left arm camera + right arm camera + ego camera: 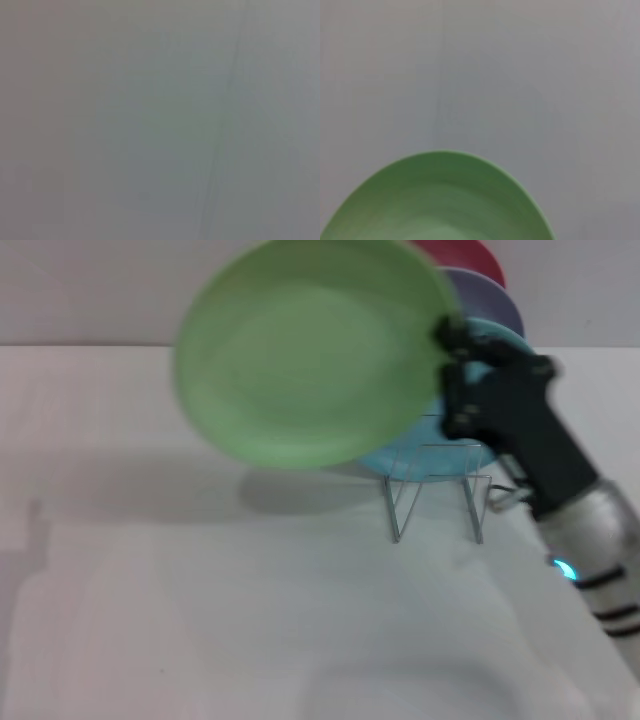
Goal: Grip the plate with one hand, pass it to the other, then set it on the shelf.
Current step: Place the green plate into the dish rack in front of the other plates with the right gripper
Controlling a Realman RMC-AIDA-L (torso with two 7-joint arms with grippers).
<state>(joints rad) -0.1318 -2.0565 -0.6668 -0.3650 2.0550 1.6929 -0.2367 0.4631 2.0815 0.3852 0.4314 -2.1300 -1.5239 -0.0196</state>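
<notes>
The light-green plate [310, 350] hangs in the air above the table, tilted up so its face shows in the head view. My right gripper [450, 345] is shut on its right rim, with the black arm reaching in from the right. The same plate [437, 200] fills the lower part of the right wrist view. Behind and below the gripper stands the silver wire shelf [435, 500], right of centre on the table. My left gripper is out of the head view, and its wrist view shows only a plain grey surface.
A turquoise plate [440, 455] stands in the shelf, with a lavender plate [495, 300] and a red plate [470, 255] behind it. The white table [200, 620] stretches to the left and front.
</notes>
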